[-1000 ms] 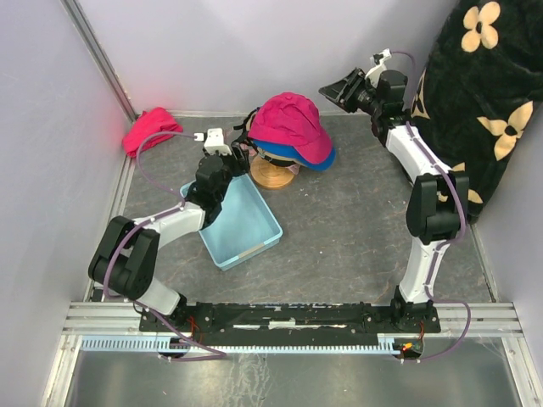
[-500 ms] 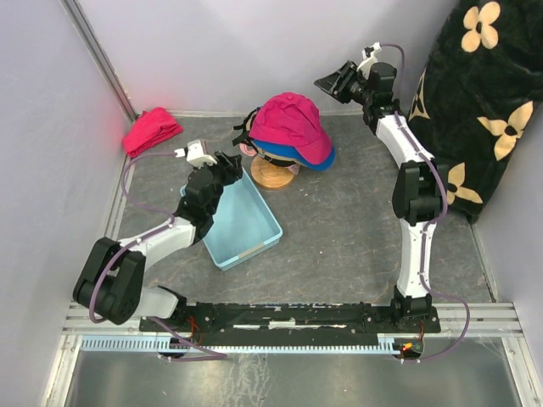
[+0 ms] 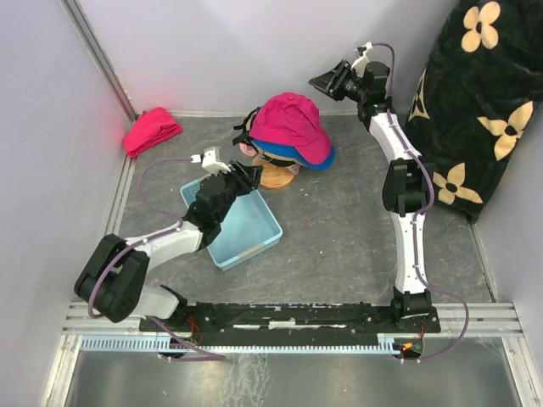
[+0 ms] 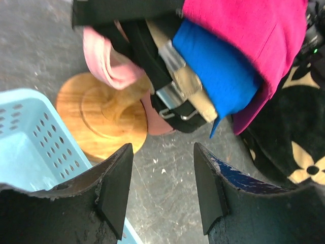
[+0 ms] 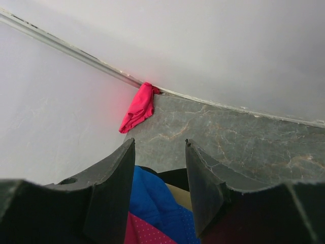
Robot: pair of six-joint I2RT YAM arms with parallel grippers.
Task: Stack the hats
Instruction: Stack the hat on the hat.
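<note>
The hats are piled on a wooden stand point(image 3: 273, 174): magenta hat point(image 3: 291, 125) on top, blue hat point(image 3: 321, 158) just under it. From the left wrist I see the layers: magenta point(image 4: 244, 30), blue point(image 4: 218, 76), tan point(image 4: 185, 81), black point(image 4: 147, 56), pink point(image 4: 109, 61), over the stand's base point(image 4: 101, 117). My left gripper point(image 3: 248, 176) point(image 4: 162, 150) is open and empty, well above the table beside the stand. Near the back wall, above and right of the pile, my right gripper point(image 3: 322, 82) point(image 5: 160, 145) hangs open and empty over the blue hat point(image 5: 152, 198).
A light blue basket point(image 3: 242, 225) lies under the left arm, touching the stand's near side. In the back left corner is a red-pink cloth bundle point(image 3: 151, 130) point(image 5: 138, 108). A black flowered blanket point(image 3: 492, 102) fills the right side. Walls close the back and left.
My left gripper has swung back from the hats' left edge and now sits at the same height, by the stand, with its jaws slightly narrower. The right gripper has sunk a little and drifted left along the back wall.
</note>
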